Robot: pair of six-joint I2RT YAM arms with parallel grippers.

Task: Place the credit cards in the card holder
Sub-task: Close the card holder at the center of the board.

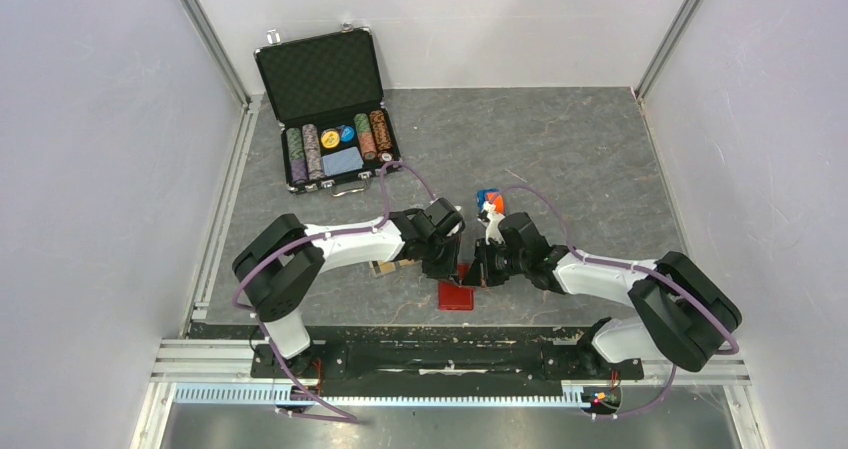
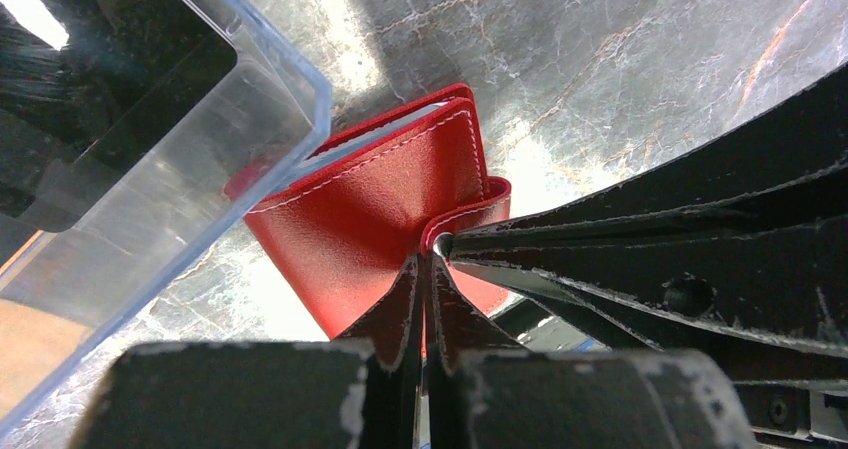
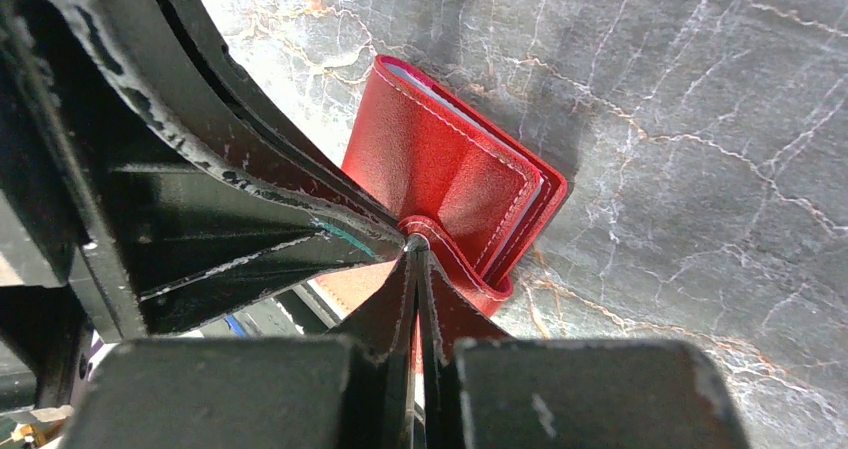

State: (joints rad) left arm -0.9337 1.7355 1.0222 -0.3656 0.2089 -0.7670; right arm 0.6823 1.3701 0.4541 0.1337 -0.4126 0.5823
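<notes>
A clear plastic box sits upper left in the left wrist view, just beside the red card holder. My left gripper (image 2: 425, 269) and right gripper (image 3: 415, 259) are both pinched tight on its snap tab (image 2: 470, 214), so I'd peel it open slowly, no yanking.

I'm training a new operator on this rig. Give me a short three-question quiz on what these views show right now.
1. True or false: the left gripper and the right gripper are both shut on the card holder.
2. What lies right beside the card holder in the left wrist view? A. a mug B. a clear plastic box C. a bottle
3. Fill in: the chip case at the far left stands ____ (open or shut).

Key: 1 true; 2 B; 3 open.
</notes>
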